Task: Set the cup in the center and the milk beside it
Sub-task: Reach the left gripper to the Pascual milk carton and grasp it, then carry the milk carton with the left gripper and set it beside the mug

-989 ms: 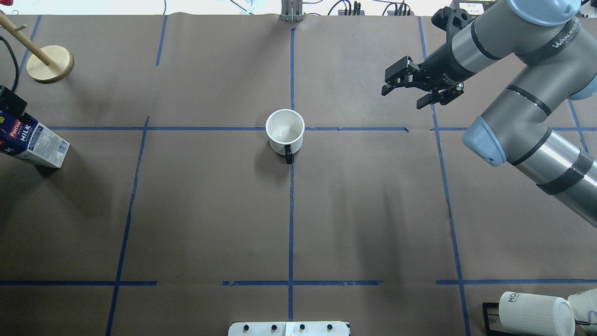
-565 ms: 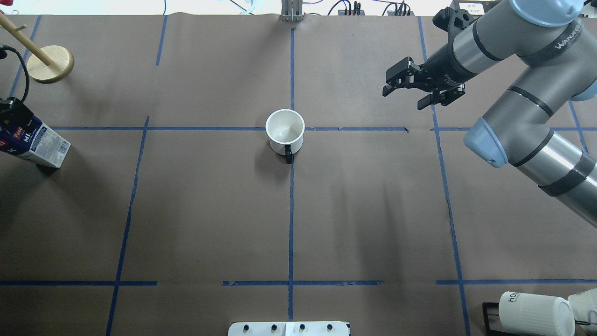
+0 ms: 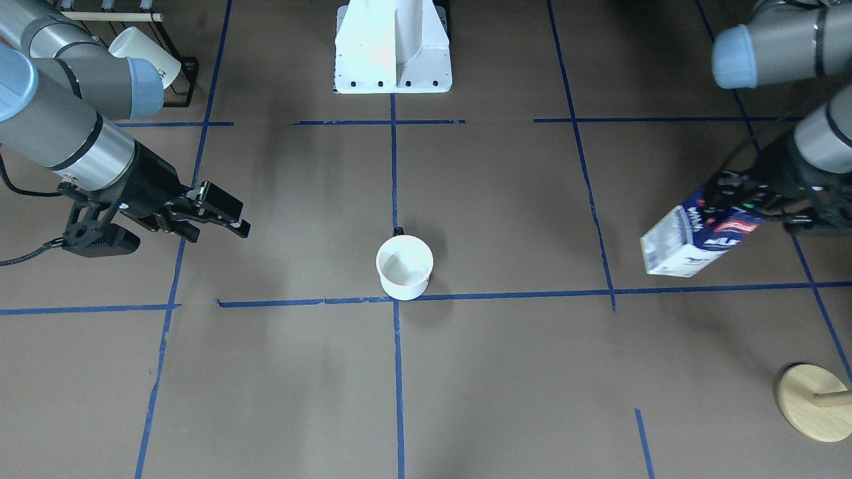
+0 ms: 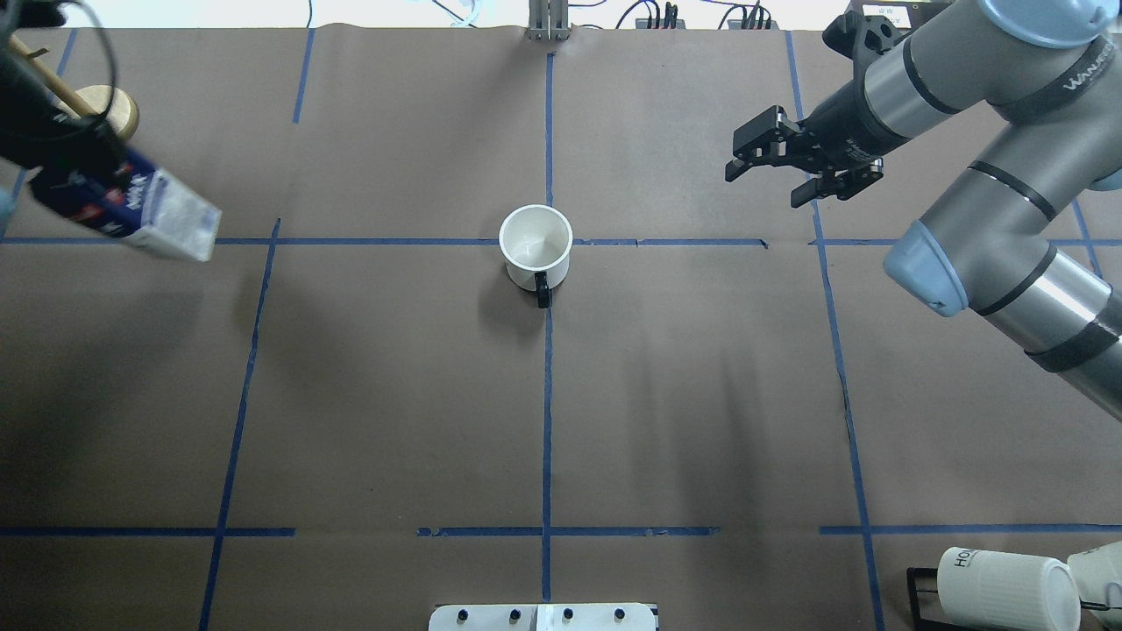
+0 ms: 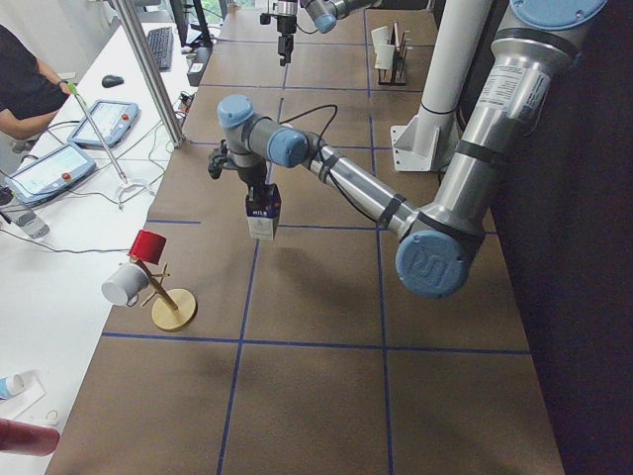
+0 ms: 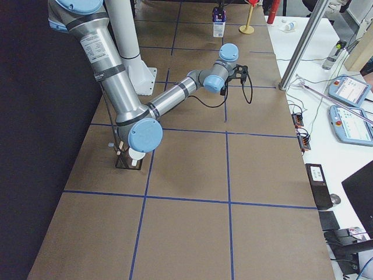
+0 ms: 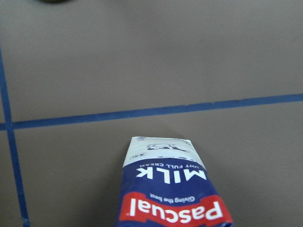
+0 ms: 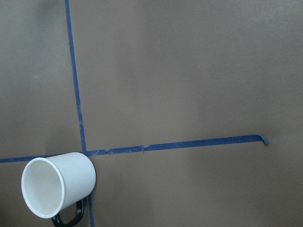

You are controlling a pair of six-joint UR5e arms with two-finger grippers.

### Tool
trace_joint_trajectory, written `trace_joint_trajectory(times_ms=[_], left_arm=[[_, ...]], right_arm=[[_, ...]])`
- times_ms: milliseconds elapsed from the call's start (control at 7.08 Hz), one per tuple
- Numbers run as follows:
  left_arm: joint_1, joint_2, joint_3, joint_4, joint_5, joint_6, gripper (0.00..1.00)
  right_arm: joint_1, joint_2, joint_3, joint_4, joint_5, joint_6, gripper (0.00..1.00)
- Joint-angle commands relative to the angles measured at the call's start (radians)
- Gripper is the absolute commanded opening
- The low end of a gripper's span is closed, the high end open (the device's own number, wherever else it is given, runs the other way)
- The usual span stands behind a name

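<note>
One item is airborne: the milk [image 4: 140, 210], upright and pinched near its top by the left jaws, well apart from the cup [image 4: 536, 238]. Right jaws hang spread, empty. Its cardboard probably dents and the load sloshes; squeeze moderately.

cup [image 4: 536, 238]: was smooth, glossy white, enamel-like; handle dark.
milk carton [image 3: 685, 243]: was printed paperboard, slight sheen.
table cover [image 4: 394, 394]: was matt brown paper, faintly creased.
tape lines [image 4: 546, 421]: were matt blue, edges frayed.
stand base [image 3: 809, 401]: was pale, smooth wood.
</note>
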Motion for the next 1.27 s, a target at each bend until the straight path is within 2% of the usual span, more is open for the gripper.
trace_joint_trajectory(times_ms=[0,141,283,565,848,989,1130], left_arm=[[0.218,-0.258,0.068,0.021,0.039,-0.378,0.00],[0.290,-0.374,0.185,0.020,0.094,-0.442,0.00],[0.309,-0.426,0.270,0.015,0.136,-0.448,0.00],[0.329,-0.428,0.344,-0.070,0.138,-0.449,0.01],[0.339,-0.434,0.370,-0.100,0.144,-0.448,0.10],[0.339,-0.438,0.370,-0.101,0.144,-0.446,0.37],[0.339,-0.438,0.369,-0.104,0.150,-0.440,0.94]], right_arm=[[0.023,-0.023,0.003,-0.001,0.004,-0.032,1.00],[0.026,-0.038,0.007,0.001,0.006,-0.035,1.00],[0.026,-0.042,0.012,0.001,0.004,-0.038,1.00],[0.024,-0.048,0.013,0.002,0.004,-0.037,1.00],[0.024,-0.049,0.013,0.002,0.003,-0.037,1.00],[0.024,-0.051,0.012,0.002,0.000,-0.037,1.00],[0.023,-0.051,0.012,0.002,-0.002,-0.037,1.00]])
